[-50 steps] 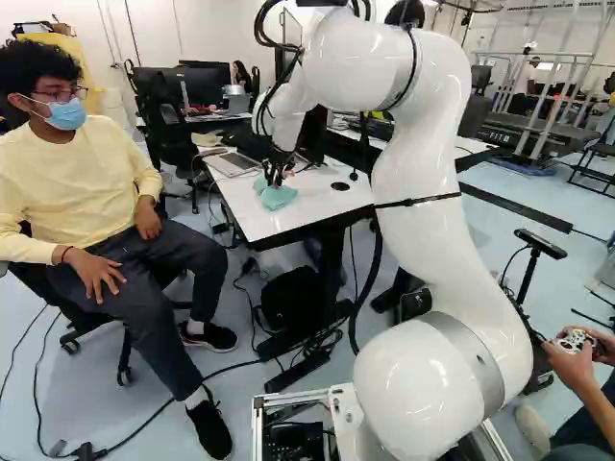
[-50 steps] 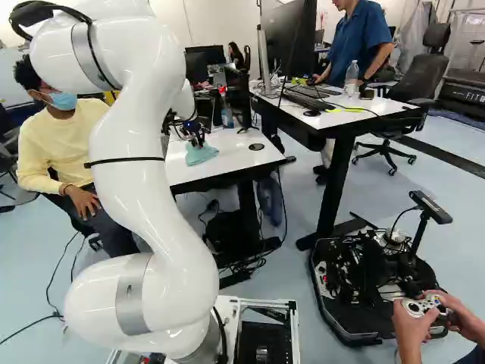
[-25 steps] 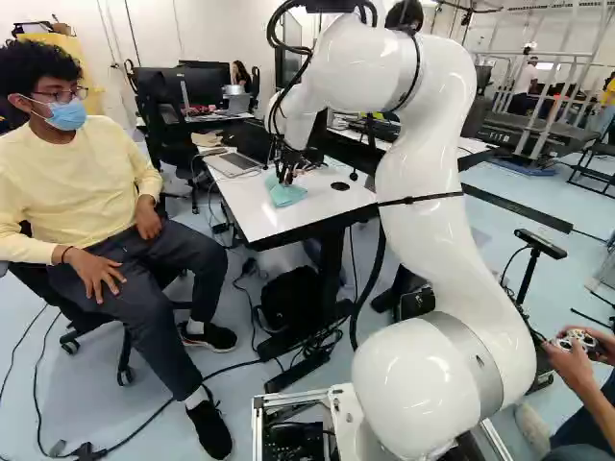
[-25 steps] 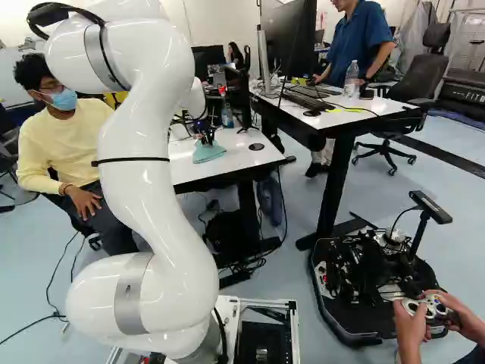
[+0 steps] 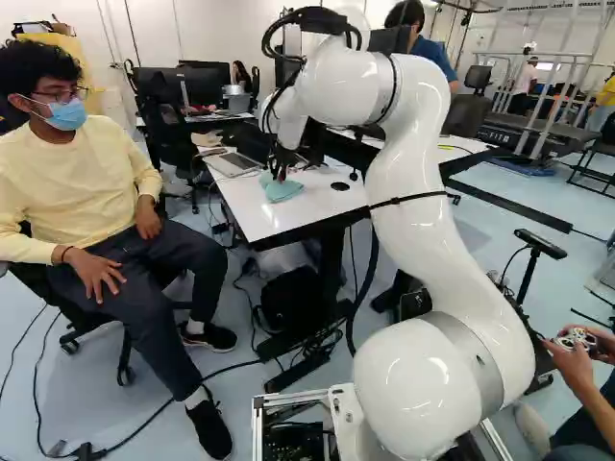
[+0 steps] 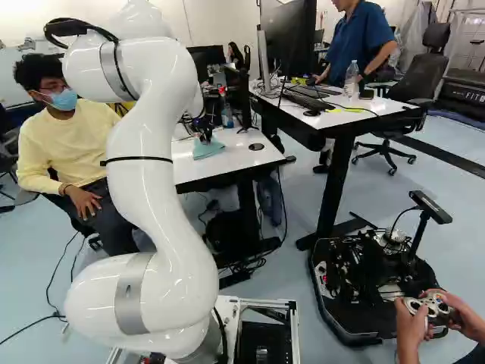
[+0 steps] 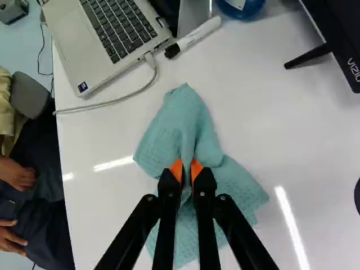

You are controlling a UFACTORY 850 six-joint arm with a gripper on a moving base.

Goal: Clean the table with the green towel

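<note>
Jaws clenched on a bunched fold of the green towel [image 7: 194,121], orange pads [image 7: 176,169] pinching it from two sides. Its loose ends spread over the bench [image 7: 253,107], in from the left edge and back from the near corner. I judge the wiping to be in hand: next, keep the cloth flat and sweep it over bare top—toward the right edge, say, past the round black cap [image 6: 256,146].

Farther off, by the left edge, sits the laptop [image 7: 107,34]; a stroke that way could snag its white cable [image 7: 115,102]. Only the wrist view shows the pinch plainly, and the marker [image 7: 194,36] beyond. The right base view adds a bottle [image 6: 352,79] on another table, not visible in the left base view.
</note>
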